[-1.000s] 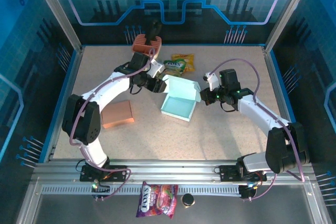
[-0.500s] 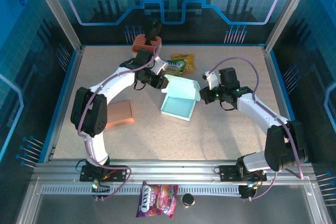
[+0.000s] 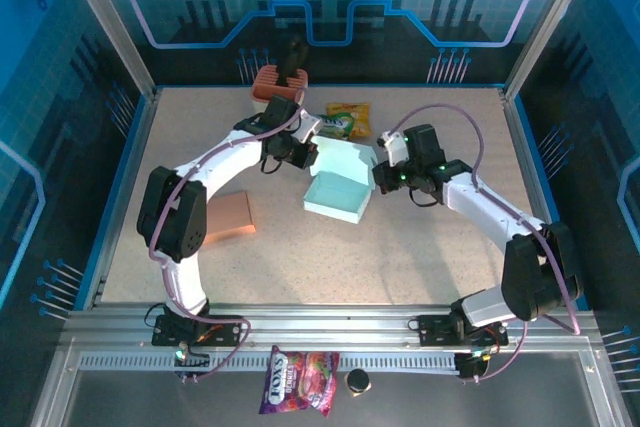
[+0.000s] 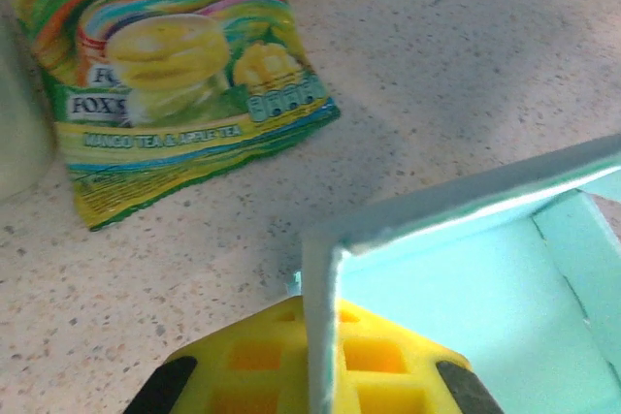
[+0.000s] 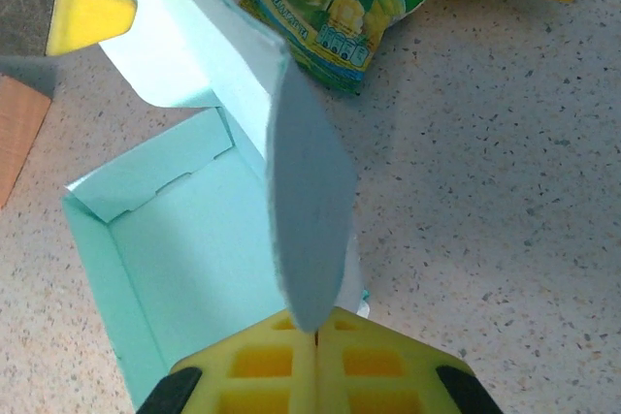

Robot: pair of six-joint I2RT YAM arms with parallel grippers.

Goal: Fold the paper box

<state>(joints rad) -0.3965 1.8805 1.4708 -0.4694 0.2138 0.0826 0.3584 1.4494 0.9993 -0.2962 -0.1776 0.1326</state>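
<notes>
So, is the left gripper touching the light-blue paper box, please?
Touching: left wrist view shows the left gripper shut on the light-blue paper box's upright flap.

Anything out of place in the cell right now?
Yes: a purple candy bag and a small dark round thing lie on the metal frame at the near edge, off the table. The paper box looks undamaged.

The mango tea candy bag is cut off at the top edge. The paper box flap looks blurry up close.
</notes>
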